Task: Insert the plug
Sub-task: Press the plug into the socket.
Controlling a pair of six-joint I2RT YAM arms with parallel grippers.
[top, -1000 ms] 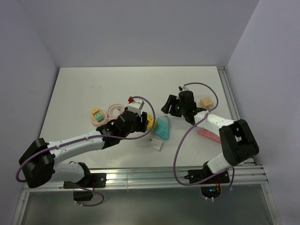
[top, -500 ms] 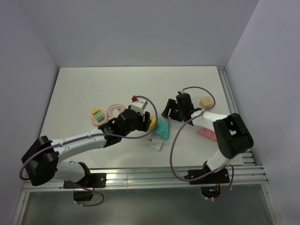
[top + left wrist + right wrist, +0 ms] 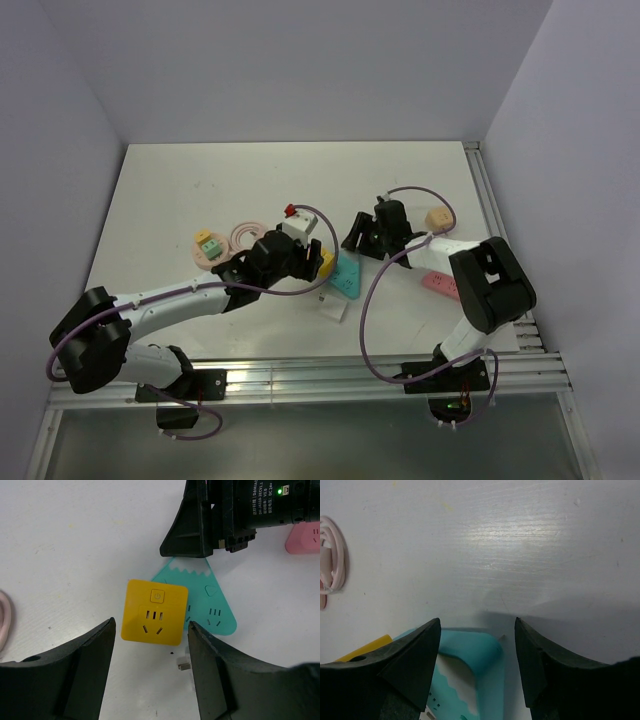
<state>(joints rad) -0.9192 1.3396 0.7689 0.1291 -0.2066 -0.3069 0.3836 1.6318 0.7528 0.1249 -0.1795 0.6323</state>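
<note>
The left gripper [image 3: 152, 626] is held open and empty over the yellow cube [image 3: 155, 612]; the right gripper [image 3: 477, 622], likewise open, over the teal triangle [image 3: 472, 655].

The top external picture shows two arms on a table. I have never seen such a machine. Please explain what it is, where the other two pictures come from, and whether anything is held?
These are two robot arms bolted at the near edge of a table. The top picture comes from a fixed camera above and behind them. The other two come from a camera on each wrist; the dark shapes at the bottom are that arm's own fingers. On the table lie a yellow socket cube, a teal triangular socket, a pink power strip and a coiled pink cable. The left gripper hangs open above the yellow cube, the right gripper open over the teal socket's tip. Neither holds anything.
</note>
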